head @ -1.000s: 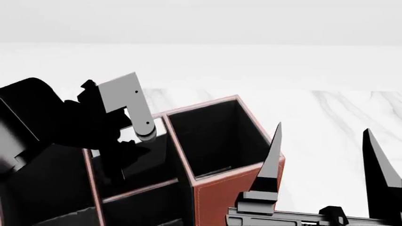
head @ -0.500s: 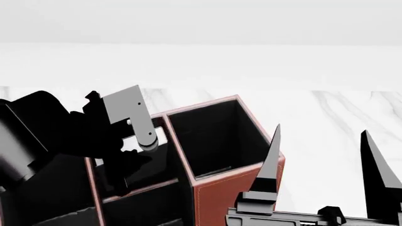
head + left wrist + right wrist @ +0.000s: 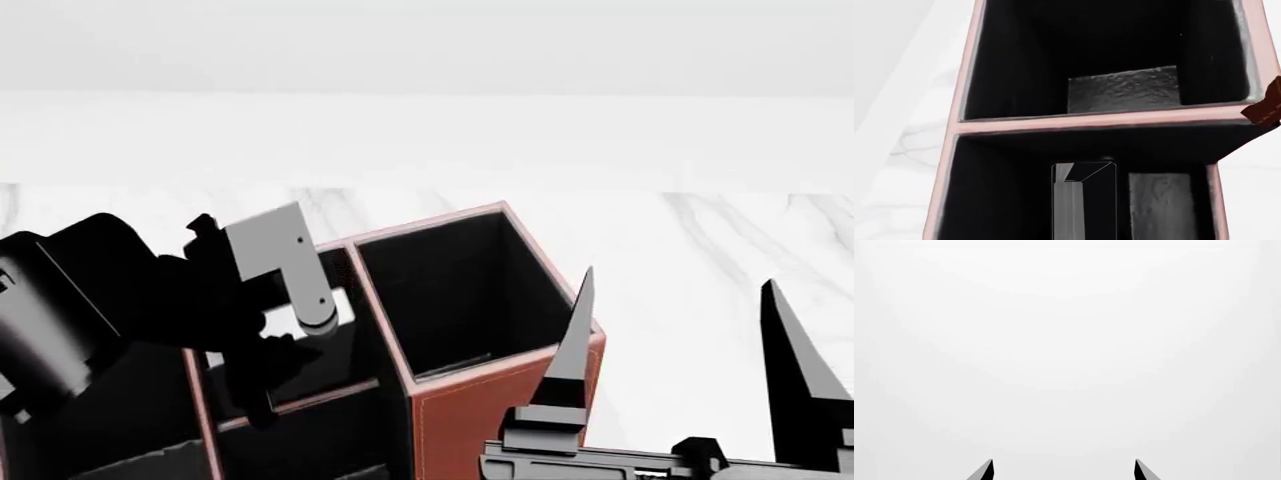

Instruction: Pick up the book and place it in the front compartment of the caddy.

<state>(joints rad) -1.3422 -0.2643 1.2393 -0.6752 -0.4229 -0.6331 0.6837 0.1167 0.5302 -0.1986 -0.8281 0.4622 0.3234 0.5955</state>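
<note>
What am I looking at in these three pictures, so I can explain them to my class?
These are simulator renders of a wheeled robot with two arms. One picture is taken from its head, looking down; the other two come from cameras beside each gripper. On the white marble table stands a reddish-brown leather-look caddy with black-lined cells. The left arm hangs over it. Its camera looks into a cell holding the thin black book with white page edges. Whether the book is gripped cannot be told. The right gripper is open and empty.
</note>
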